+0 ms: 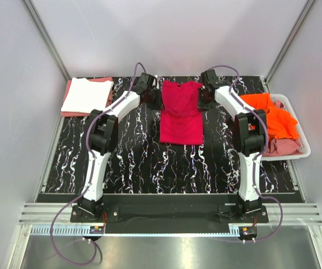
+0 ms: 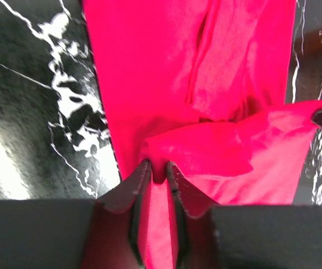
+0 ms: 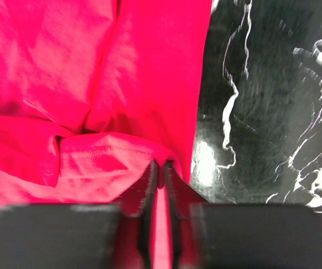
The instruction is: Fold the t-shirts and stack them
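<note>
Red t-shirt (image 1: 181, 115): light, limp, bunches easily; grip far corners. Left hand (image 2: 155, 171) and right hand (image 3: 161, 168) narrow, cloth between fingers.

Overhead view faces down; both wrist views closely share the crimson t-shirt (image 1: 181, 112).

Walls (image 1: 166, 33): plain pale grey panels, aluminium corner struts.
Table (image 1: 138, 162): black, white marbled veining.
Front edge (image 1: 166, 213): metal rail; floor apparently steel.
</note>
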Controlling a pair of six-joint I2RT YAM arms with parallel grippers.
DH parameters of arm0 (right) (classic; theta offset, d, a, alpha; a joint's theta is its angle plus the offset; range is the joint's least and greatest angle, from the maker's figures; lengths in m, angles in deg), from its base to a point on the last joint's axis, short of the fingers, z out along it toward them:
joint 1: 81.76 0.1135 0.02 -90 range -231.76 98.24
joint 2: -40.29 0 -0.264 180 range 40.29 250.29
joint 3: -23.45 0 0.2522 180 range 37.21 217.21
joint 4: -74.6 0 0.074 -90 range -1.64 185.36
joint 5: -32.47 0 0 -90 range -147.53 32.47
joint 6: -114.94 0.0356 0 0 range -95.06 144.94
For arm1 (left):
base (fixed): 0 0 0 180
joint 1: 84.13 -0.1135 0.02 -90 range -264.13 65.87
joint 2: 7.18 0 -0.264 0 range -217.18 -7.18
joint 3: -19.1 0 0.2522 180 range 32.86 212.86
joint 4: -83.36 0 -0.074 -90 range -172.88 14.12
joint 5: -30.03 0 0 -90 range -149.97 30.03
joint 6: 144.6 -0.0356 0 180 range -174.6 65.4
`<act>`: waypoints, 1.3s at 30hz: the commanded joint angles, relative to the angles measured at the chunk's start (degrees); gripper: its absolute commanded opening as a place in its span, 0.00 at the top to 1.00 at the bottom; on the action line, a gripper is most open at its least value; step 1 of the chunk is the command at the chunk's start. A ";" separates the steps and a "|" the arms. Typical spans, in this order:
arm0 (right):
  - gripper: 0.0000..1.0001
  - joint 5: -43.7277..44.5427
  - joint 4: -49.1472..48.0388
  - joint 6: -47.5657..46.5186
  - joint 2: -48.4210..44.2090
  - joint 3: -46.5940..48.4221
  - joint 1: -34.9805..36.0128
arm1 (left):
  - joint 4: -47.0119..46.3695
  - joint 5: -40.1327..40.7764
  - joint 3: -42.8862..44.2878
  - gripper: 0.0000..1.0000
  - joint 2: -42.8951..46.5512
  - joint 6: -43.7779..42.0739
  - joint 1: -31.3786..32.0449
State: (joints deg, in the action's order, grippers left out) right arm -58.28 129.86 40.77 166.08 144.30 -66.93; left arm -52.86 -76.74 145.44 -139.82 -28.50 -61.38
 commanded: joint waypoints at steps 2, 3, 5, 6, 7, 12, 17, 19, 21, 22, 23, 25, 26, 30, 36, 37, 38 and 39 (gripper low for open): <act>0.76 2.78 -2.47 -0.28 2.61 4.88 -1.38 | -0.41 3.76 3.97 0.77 -0.78 -0.18 -1.20; 0.72 1.73 -2.21 -0.19 2.78 5.32 -1.64 | 0.03 4.99 3.27 0.76 -0.43 -0.01 -1.38; 0.69 1.28 -1.68 0.25 2.18 6.20 -2.17 | 0.48 11.39 1.08 0.72 3.07 0.17 -1.30; 0.67 0.85 -1.51 0.07 0.34 6.03 -2.17 | 0.48 13.59 -1.45 0.68 4.48 0.35 -1.21; 0.66 0.93 -1.51 0.33 -0.54 5.24 -2.17 | 0.39 16.31 -2.87 0.66 7.37 1.13 -1.21; 0.67 -5.03 -1.59 2.97 -5.47 0.41 -2.17 | -1.80 18.80 -9.03 0.64 12.14 1.14 1.69; 0.85 -9.79 -5.72 3.68 -6.18 -5.13 -2.09 | -4.09 12.65 -9.04 0.64 9.69 -0.80 3.71; 0.85 -11.11 -6.25 4.20 -5.30 -5.22 -2.08 | -4.09 11.42 -7.38 0.65 7.06 -0.88 3.63; 0.84 -11.55 -6.51 4.46 -4.69 -5.48 -2.00 | -4.09 10.71 -4.58 0.65 5.12 -1.49 3.54; 0.84 -11.64 -6.51 4.64 -4.51 -5.83 -2.08 | -4.09 9.58 -3.43 0.65 3.20 -2.11 3.45; 0.84 -11.90 -6.78 4.82 -4.42 -6.10 -2.09 | -4.09 8.70 -1.06 0.65 2.13 -2.37 3.28; 0.83 -12.43 -6.78 4.99 -4.25 -6.62 -2.17 | -4.01 7.90 0.80 0.65 -0.33 -2.47 3.01; 0.83 -12.34 -6.78 5.17 -4.33 -6.89 -2.09 | -4.00 7.99 1.41 0.65 -1.04 -2.38 2.57; 0.81 -9.80 -5.47 5.87 -6.78 -9.61 -2.26 | -0.95 9.14 4.23 0.64 -2.45 -2.11 0.73; 0.62 -12.07 -3.00 8.50 -15.29 -15.93 -2.17 | 0.74 7.02 -6.29 0.57 11.66 -3.79 -0.16; 0.59 -12.51 -3.00 8.60 -16.71 -19.08 -2.17 | 0.57 5.19 -9.01 0.54 13.88 -3.52 0.28; 0.58 -12.78 -2.91 8.86 -18.03 -20.85 -2.26 | 0.39 4.22 -14.69 0.54 15.90 -3.43 0.72; 0.57 -12.78 -2.74 9.21 -20.91 -24.35 -2.26 | 0.39 3.77 -17.54 0.53 19.49 -3.78 1.25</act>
State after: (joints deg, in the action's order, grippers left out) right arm -69.27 126.03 48.31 154.39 124.74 -69.34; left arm -52.35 -68.74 133.79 -131.87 -30.90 -62.15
